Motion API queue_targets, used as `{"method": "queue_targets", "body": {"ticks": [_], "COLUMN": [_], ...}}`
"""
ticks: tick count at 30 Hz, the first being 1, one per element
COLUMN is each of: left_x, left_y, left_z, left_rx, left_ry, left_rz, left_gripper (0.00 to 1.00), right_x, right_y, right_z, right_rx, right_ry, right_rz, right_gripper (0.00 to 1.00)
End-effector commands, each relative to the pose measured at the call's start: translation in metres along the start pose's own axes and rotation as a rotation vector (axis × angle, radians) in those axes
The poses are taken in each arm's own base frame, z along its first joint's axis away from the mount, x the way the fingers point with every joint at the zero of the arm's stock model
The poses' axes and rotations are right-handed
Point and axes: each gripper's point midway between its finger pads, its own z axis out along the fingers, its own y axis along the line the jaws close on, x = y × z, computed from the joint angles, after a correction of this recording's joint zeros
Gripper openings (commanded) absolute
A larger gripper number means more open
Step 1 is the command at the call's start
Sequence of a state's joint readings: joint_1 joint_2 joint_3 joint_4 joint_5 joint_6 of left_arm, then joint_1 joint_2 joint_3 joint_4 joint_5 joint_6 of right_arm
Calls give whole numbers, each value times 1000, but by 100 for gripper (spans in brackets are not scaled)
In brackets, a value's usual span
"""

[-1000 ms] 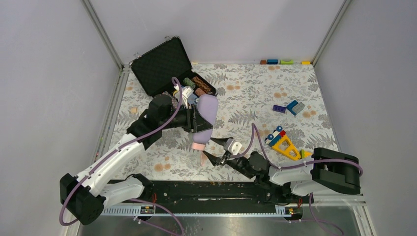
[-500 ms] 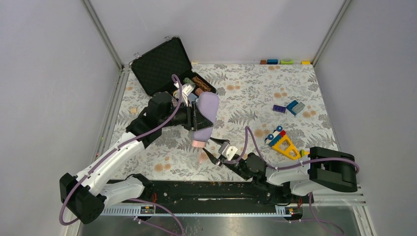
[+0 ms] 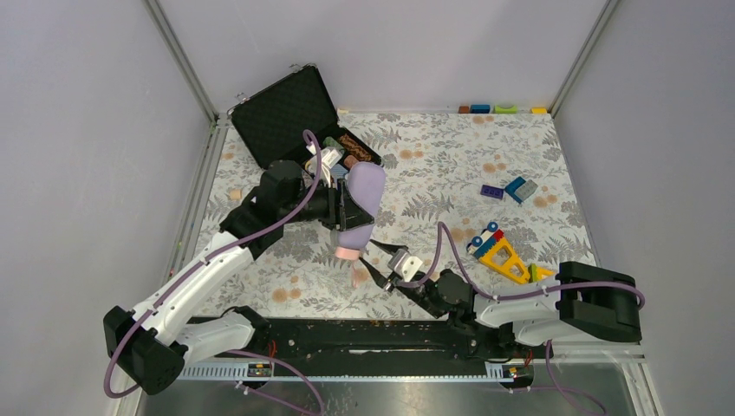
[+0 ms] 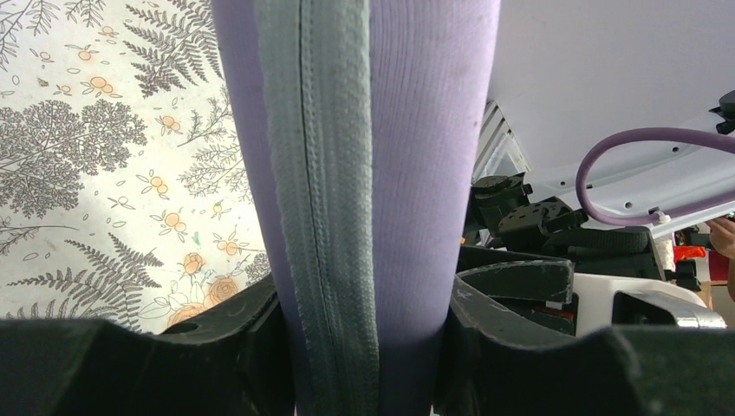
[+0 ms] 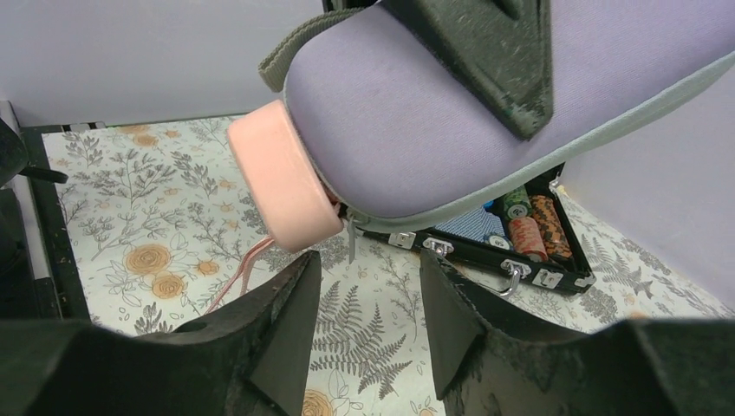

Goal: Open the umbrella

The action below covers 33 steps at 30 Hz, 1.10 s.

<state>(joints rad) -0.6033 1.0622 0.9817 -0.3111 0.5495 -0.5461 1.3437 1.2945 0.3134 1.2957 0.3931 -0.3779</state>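
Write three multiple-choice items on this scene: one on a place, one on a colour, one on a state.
1. Where does the open case stand?
A. near right corner
B. far left corner
C. dead centre

2. What colour is the handle sticking out of the sleeve?
A. pink
B. green
C. black

3. How is the left gripper?
A. open and empty
B. shut on a mug
C. shut on the sleeve

Answers:
1 B: the top view shows it at the far left.
2 A: the right wrist view shows a pink knob at the sleeve's end.
3 C: in the left wrist view it clamps the sleeve from both sides.
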Motion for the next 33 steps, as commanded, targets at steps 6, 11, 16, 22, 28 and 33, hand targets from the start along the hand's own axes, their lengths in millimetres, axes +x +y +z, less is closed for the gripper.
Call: {"method": "queue_targets", "body": {"ticks": [6,11,16,22,28,33], "left_x": [-34,-34,-34,-34,-34,-33], "left_y": [-31,-31,-32,-32,-32,-32], "left_z": [-12,-12,-12,-13,-13,-12], "left_rx": [83,84,86,87,88,91], "left_ry": [-100,-102,-101,-102,-100,-96], "left_rz": [95,96,97,99,98,95], "left_gripper": [11,11,11,12,12,12], "right_x": [-18,-15,-15,-16,-21,-24], "right_y": [-10,-7,-8,-6,-6,-4], "right_z": [-3,-2,0,7,10,13], "right_rx": [50,40,54,55,63,54], "right_ry": [-41,-33,-30,-30,-45,-53], "right_rz": [12,11,1,-13,-17,-14], "right_gripper": [49,48,45,45,43,41]}}
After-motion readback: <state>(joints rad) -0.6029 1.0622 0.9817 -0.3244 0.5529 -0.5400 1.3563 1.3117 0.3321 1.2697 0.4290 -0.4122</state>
